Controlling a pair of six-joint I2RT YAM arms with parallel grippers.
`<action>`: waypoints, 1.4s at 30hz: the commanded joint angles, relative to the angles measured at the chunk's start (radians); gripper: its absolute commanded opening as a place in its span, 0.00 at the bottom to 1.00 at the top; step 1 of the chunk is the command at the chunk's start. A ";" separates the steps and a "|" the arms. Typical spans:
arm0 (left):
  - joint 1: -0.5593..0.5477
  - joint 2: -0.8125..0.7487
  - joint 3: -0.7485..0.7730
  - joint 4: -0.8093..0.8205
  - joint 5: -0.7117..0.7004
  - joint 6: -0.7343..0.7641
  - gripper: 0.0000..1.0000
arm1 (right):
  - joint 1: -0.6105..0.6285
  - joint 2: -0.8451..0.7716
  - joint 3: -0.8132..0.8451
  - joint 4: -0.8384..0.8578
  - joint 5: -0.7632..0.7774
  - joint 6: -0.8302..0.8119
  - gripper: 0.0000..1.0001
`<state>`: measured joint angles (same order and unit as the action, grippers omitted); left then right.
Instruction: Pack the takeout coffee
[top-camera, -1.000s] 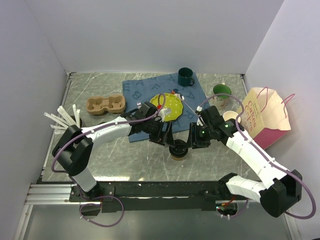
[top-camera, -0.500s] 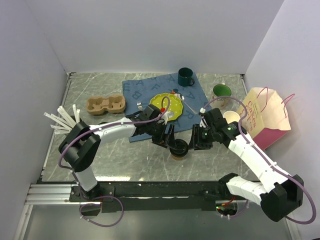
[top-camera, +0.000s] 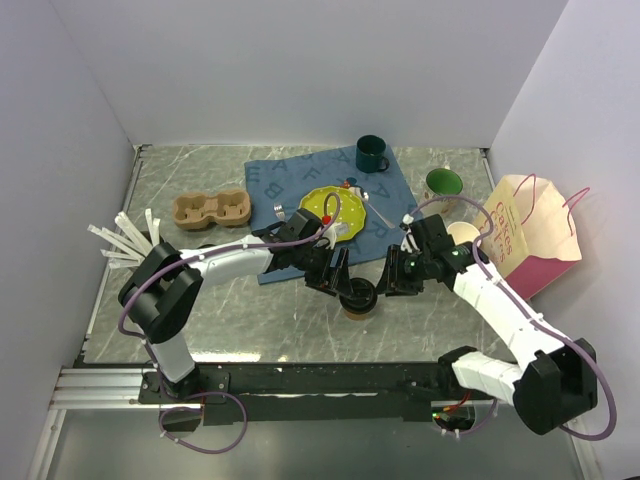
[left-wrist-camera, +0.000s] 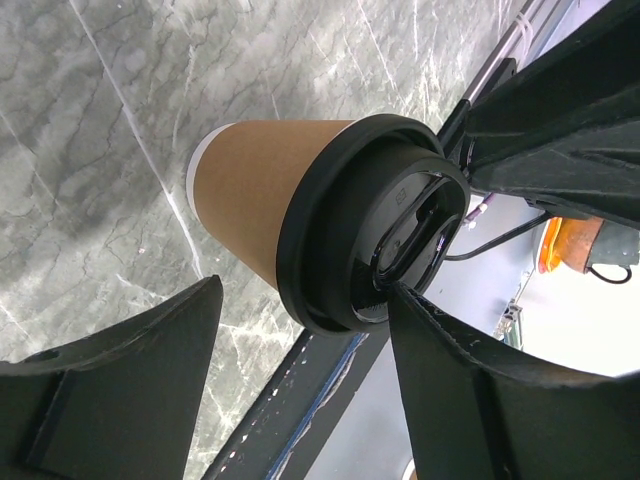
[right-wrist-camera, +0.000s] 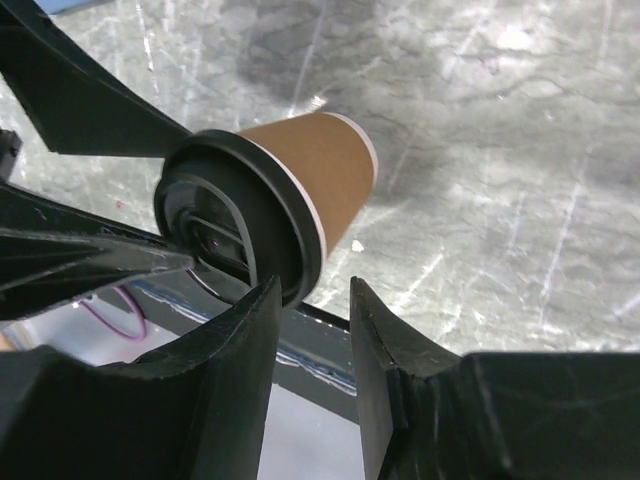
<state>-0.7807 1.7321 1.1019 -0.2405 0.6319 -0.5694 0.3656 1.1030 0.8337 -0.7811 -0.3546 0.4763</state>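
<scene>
The takeout coffee (top-camera: 357, 300), a brown paper cup with a black lid, stands on the marble table near the front middle. My left gripper (top-camera: 337, 277) is open just left of it. In the left wrist view (left-wrist-camera: 305, 290) its jaws stand wide apart around the lid (left-wrist-camera: 375, 220), with one finger (left-wrist-camera: 470, 390) touching the lid's top. My right gripper (top-camera: 388, 280) is just right of the cup. In the right wrist view (right-wrist-camera: 315, 290) it is open a little and empty, with its tips beside the lid's rim (right-wrist-camera: 240, 235).
A pink and cream paper bag (top-camera: 525, 235) lies open at the right. A cardboard cup carrier (top-camera: 210, 210) sits at the left. A blue cloth (top-camera: 300, 180) holds a yellow plate (top-camera: 333, 212) and a dark green mug (top-camera: 371, 153). A green mug (top-camera: 443, 182) and tan cups (top-camera: 462, 235) are near the bag.
My left gripper has barely moved and is still at the cup's lid. My right arm has shifted slightly. The cup has not moved.
</scene>
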 joint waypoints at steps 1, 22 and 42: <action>-0.006 0.030 0.010 0.006 -0.031 0.020 0.72 | -0.007 0.029 -0.001 0.051 -0.031 -0.018 0.40; -0.005 0.047 -0.020 -0.022 -0.100 0.028 0.68 | -0.017 0.086 -0.213 0.140 0.089 0.053 0.23; 0.000 0.069 -0.007 -0.095 -0.116 0.100 0.67 | -0.039 0.124 0.061 0.101 -0.079 -0.151 0.31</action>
<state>-0.7803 1.7493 1.1027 -0.2165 0.6399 -0.5644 0.3367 1.2037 0.8650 -0.7170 -0.3721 0.3950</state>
